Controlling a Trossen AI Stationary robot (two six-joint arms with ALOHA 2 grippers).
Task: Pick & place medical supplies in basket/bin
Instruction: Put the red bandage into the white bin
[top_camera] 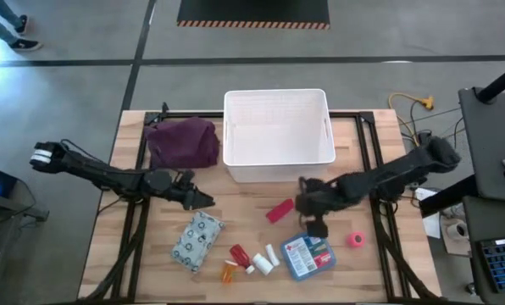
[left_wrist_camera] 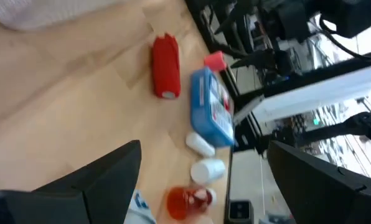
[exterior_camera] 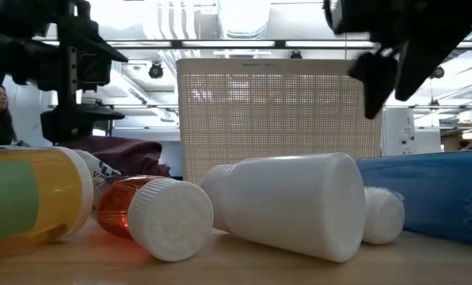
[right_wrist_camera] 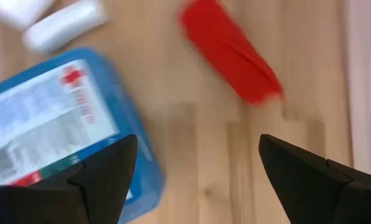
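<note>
Right gripper [top_camera: 318,227] spread above blue box [top_camera: 307,256].

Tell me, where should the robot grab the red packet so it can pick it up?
Probably across its narrow middle, coming straight down from above. The red packet lies flat and slanted on the wood, long and thin, so the fingers should close over its two long edges. The right gripper, open, is nearest; bare table lies all round the packet.

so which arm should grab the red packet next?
Right. The right gripper hangs with jaws open beside the red packet, which also lies beyond its fingertips in its wrist view. The left gripper, also open, sits farther off, above the patterned pouch.
</note>
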